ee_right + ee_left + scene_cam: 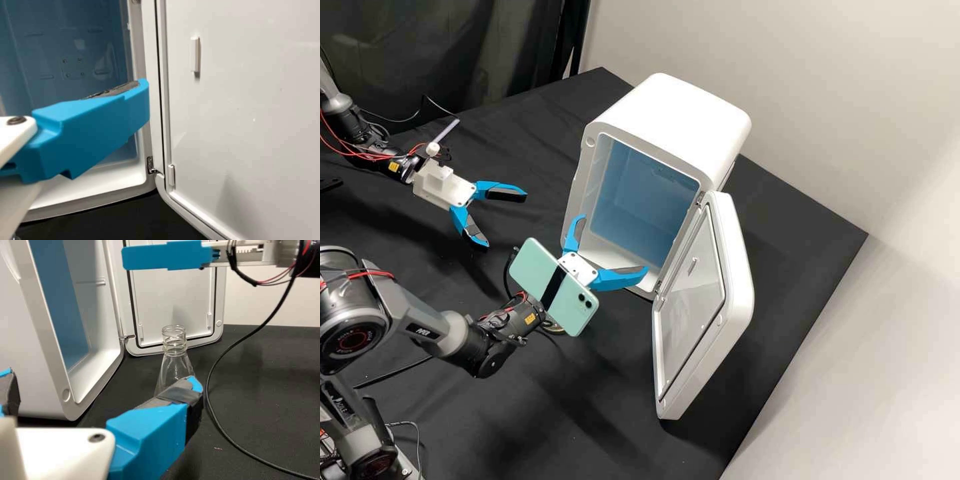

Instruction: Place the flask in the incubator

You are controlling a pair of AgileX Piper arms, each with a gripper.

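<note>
The left gripper (503,219) hangs over the black desk (520,413), its fingers spread and empty. Just beyond them, as seen from its wrist, the glass flask (174,362) stands upright on the desk before the incubator's open front, not yet inside. The right gripper (611,245), fingers likewise parted and holding nothing, sits at the mouth of the white incubator (680,127), whose door (703,313) stands wide open. With the door open, what appears left is grasping the flask and setting it inside.

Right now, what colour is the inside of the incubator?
Light blue. The incubator's inside shows best in the high view, through the open door.
</note>
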